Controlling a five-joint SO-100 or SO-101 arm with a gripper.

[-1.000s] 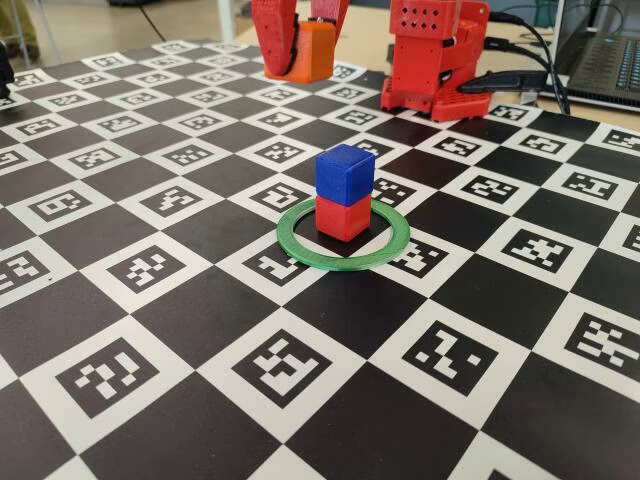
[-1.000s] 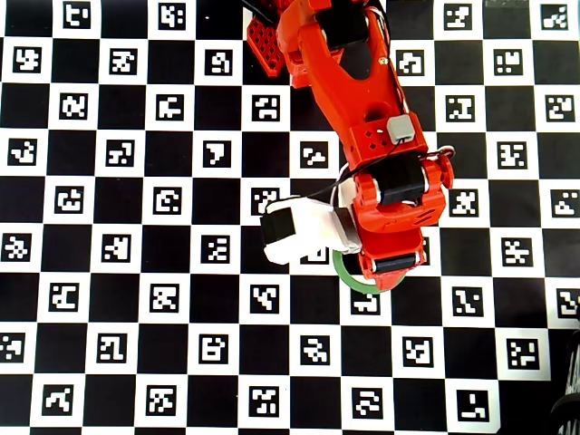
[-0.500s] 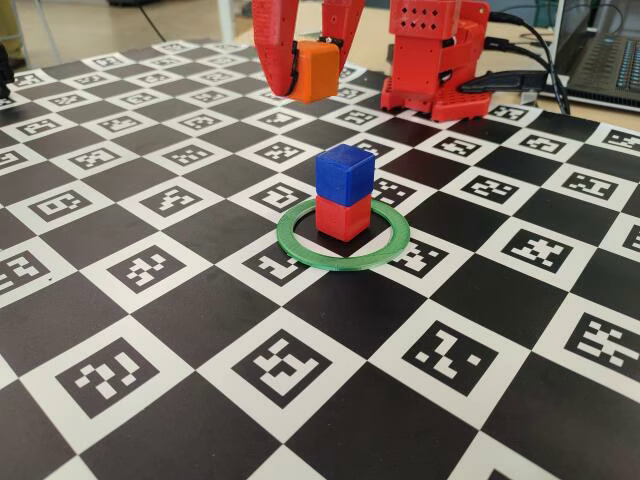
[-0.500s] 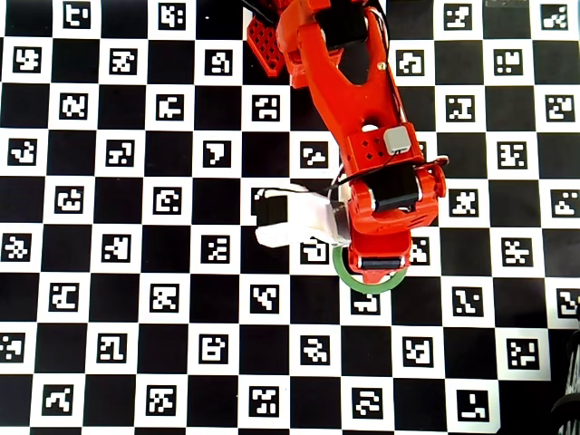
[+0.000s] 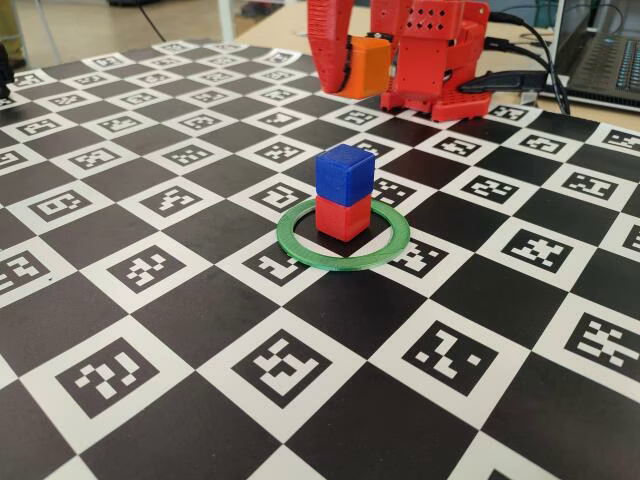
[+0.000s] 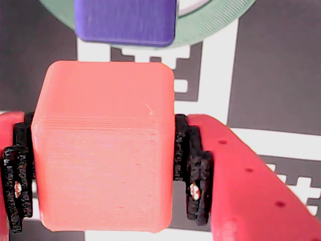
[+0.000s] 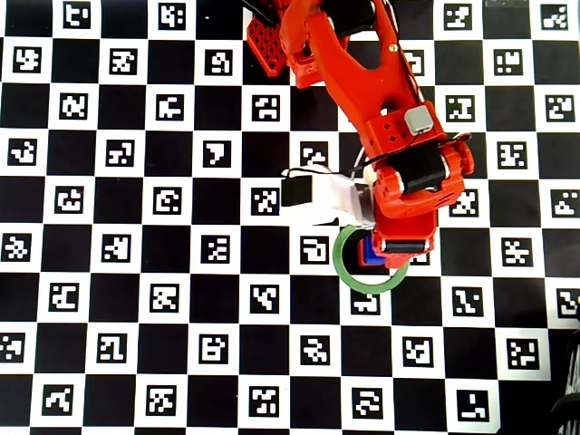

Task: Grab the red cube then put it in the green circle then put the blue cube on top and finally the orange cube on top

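The gripper [image 6: 103, 160] is clamped on the orange cube [image 6: 103, 150], its 2 black-padded fingers [image 6: 193, 170] pressed against the cube's left and right faces in the wrist view. In the fixed view the orange cube [image 5: 362, 66] hangs clear of the board, up near the red robot base [image 5: 435, 55]. On the checkerboard mat [image 5: 150, 330] the blue cube [image 5: 344, 174] sits on top of the red cube [image 5: 343, 217], and that stack of 2 stands inside the green circle [image 5: 300, 250]. From the wrist camera the blue cube [image 6: 125, 20] and part of the green circle [image 6: 215, 22] appear just beyond the held cube. In the overhead view the arm [image 7: 399, 154] covers part of the ring [image 7: 344, 269].
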